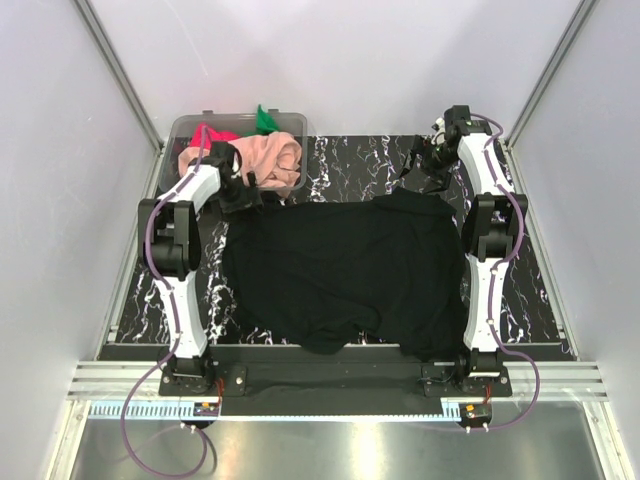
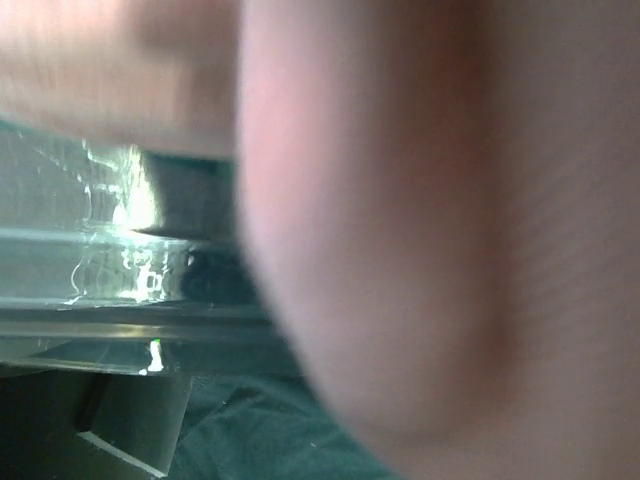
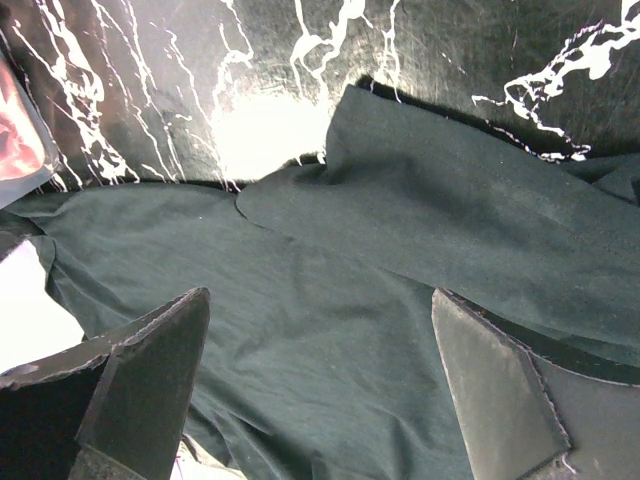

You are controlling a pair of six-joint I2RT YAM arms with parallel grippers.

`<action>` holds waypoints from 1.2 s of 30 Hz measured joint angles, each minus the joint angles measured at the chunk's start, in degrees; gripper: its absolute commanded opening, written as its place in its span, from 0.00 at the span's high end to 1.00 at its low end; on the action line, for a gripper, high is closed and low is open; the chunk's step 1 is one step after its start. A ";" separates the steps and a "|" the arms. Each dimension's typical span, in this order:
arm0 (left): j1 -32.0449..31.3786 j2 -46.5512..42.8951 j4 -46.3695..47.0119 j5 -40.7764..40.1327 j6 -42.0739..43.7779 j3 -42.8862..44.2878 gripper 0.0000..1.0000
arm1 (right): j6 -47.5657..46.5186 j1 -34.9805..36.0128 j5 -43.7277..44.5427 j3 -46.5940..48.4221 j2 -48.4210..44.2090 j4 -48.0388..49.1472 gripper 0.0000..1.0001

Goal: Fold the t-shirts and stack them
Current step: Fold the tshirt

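Black t-shirt [image 1: 345, 270], rumpled and spread across the marbled table [image 1: 340, 160].

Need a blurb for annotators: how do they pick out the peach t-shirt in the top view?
Start at the black marbled table and go to the clear tub at its far left corner. The peach t-shirt is the biggest bundle in it, heaped at the near side. It is pale, unlike the bright pink-red t-shirt and the green t-shirt behind it.

Blurry peach-pink tee [image 2: 420, 230], L wrist.
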 measured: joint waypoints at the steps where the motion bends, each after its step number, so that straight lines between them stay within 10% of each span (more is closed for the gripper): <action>1: 0.00 -0.66 1.03 -0.07 0.02 -1.68 0.06 | 0.00 0.00 -0.02 -0.26 0.00 -0.07 0.00; 22: -1.31 -3.65 3.56 -2.05 1.31 -3.58 0.25 | 0.02 -0.04 -1.38 -5.11 -2.40 0.46 0.00; 32: -1.44 -3.48 2.84 -2.82 1.77 -3.58 0.56 | 0.00 -0.04 -1.51 -5.14 -3.23 0.61 0.00; 36: -1.60 -3.28 2.51 -2.78 1.62 -3.58 0.99 | 0.00 -0.04 -1.51 -5.16 -3.26 0.61 0.00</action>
